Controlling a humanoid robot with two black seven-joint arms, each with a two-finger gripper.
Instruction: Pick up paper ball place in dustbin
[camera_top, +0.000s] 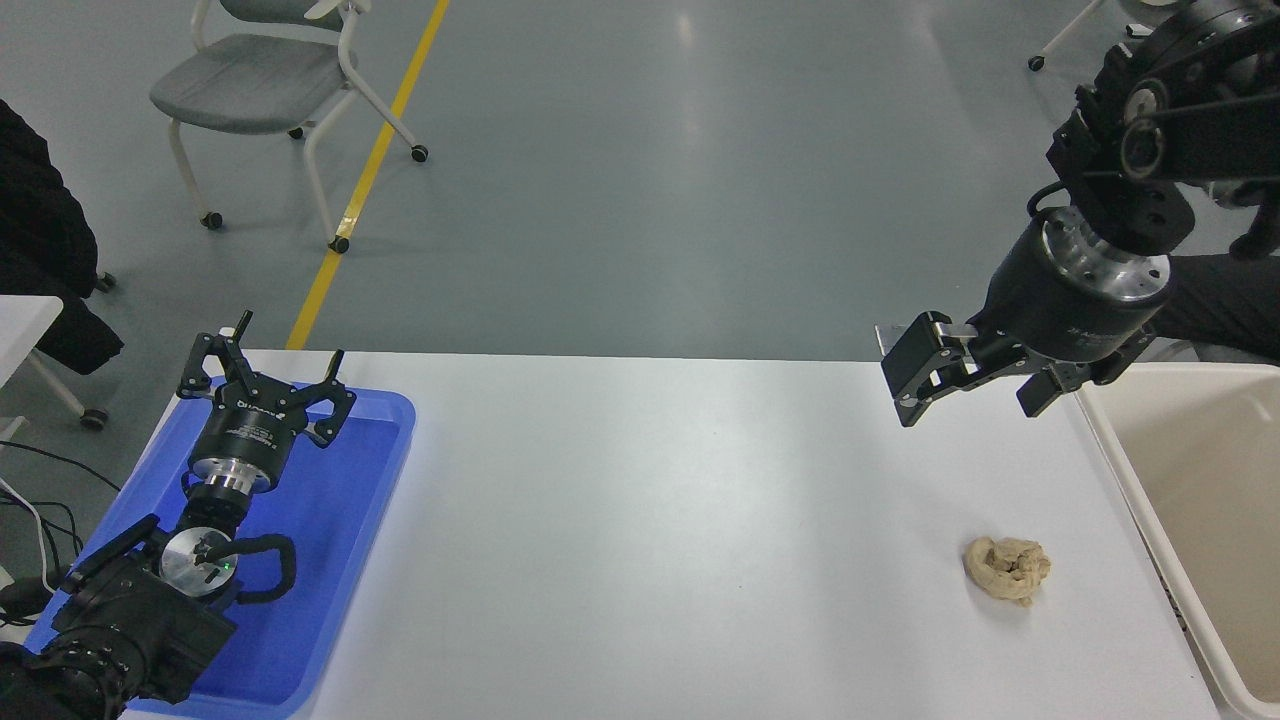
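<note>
Right gripper (965, 385) of mine is hanging up in the air over the far right part of the white table (650, 520), fingers spread wide, nothing between them. It's held upright so the fingers point almost straight down. Arm comes in from the top right corner.

Paper ball (1008, 568) is sitting on the table by itself, nearer the camera than my claw, and clear of it, so no contact at all. It's a lumpy tan wad, resting near the table's right edge.

Dustbin (1130, 470) is right there at the right side, cream colored with a thick pale rim, cut off by the edge of the picture. The ball is close to its left rim but not touching it.

Over on the other side, my left gripper (268, 385) is parked above the blue tray (330, 560) at the lower left, fingers also splayed open and empty. Grey chair (270, 80) on the floor past the table, next to a yellow floor line (370, 165).
</note>
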